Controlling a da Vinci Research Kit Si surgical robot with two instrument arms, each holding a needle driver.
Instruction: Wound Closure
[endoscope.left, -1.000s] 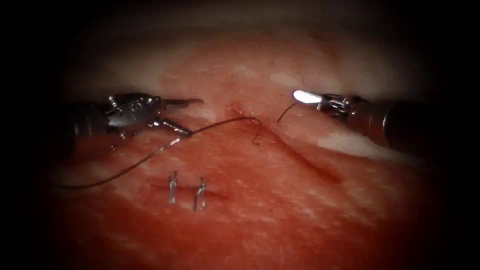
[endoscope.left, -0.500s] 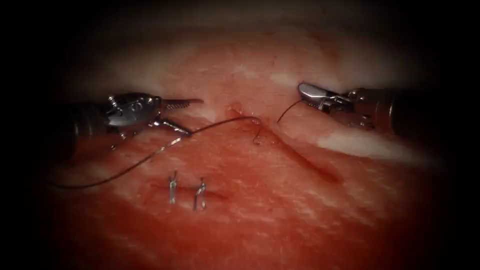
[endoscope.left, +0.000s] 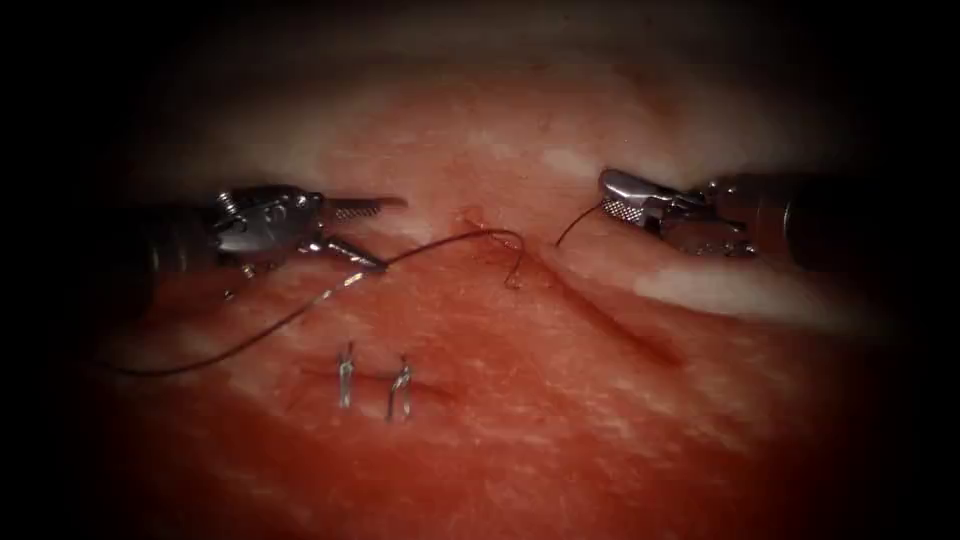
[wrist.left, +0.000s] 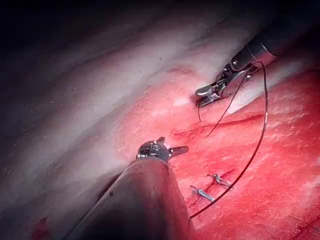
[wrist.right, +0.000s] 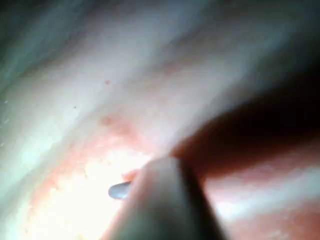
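Observation:
The cut (endoscope.left: 600, 315) runs slantwise across the tissue (endoscope.left: 520, 440). My left tool (endoscope.left: 393, 233) is left of the cut with its jaws wide open and holds nothing. The thread (endoscope.left: 300, 315) brushes the tip of its lower jaw, arcs right and curls down into the tissue at the cut's left lip. Right of the cut, a thin dark curved piece (endoscope.left: 575, 225), seemingly the needle's tip end, rises from the tissue to my right tool (endoscope.left: 601, 195). That tool's jaws stand slightly open at its end. The left wrist view shows both the left tool (wrist.left: 176, 150) and the right tool (wrist.left: 201, 97).
Two small metal clips (endoscope.left: 345, 376) (endoscope.left: 401, 388) sit across a short closed cut in front of the left tool. The thread's long tail trails off to the far left (endoscope.left: 150, 370). Pale fatty tissue (endoscope.left: 720, 290) lies under the right tool's shaft.
The right tool has rolled and drawn back a little to the right, and its jaws have parted. The left tool, the curved piece and the thread have barely shifted.

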